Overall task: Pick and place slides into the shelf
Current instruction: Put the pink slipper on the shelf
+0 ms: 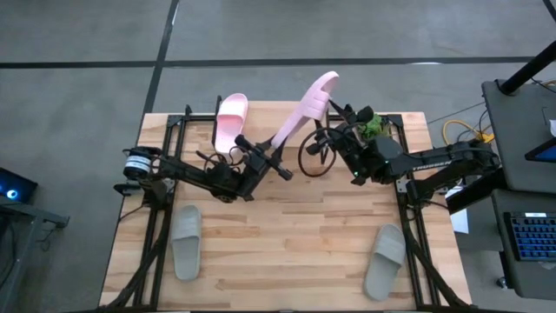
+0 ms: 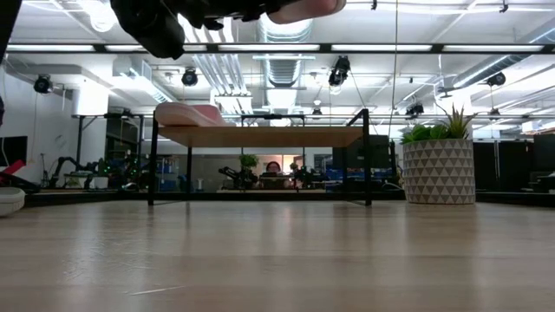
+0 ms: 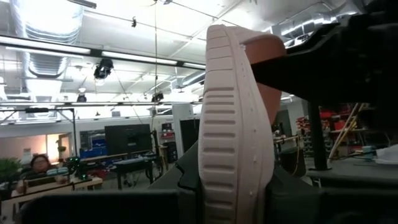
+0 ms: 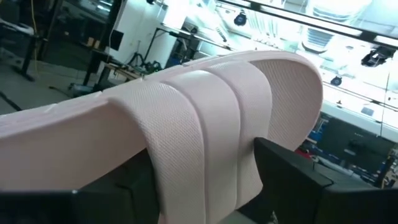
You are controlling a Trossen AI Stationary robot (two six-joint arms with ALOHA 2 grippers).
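Observation:
A light pink slide (image 1: 306, 109) is up in the air over the table's far middle, slanting from my left gripper (image 1: 271, 158) up toward the far edge, with my right gripper (image 1: 333, 132) beside its middle. Only my left gripper is shut on it. In the left wrist view its ribbed sole (image 3: 233, 106) fills the centre; the right wrist view shows its wide strap (image 4: 199, 130). The other pink slide (image 1: 231, 120) lies flat on the shelf (image 2: 260, 136), at its left end (image 2: 186, 114). Two grey slides (image 1: 185, 241) (image 1: 385, 259) lie flat on the table near its front corners. My left gripper (image 3: 233, 186) pinches the pink slide's lower end (image 3: 233, 202), one finger (image 3: 186, 183) on each side of it. The slide stands up out of the fingers, lifted clear. My right gripper (image 4: 205, 180) is closing on the slide at its strap (image 4: 205, 155), about mid-length, with a finger (image 4: 292, 180) on either side; it comes from the table's right.
A potted plant in a patterned pot (image 2: 438, 169) stands at the table's far right, just right of the shelf. Black frame rails (image 1: 165, 139) run along the table's left and right sides. The middle of the tabletop (image 1: 287, 235) between the grey slides is bare.

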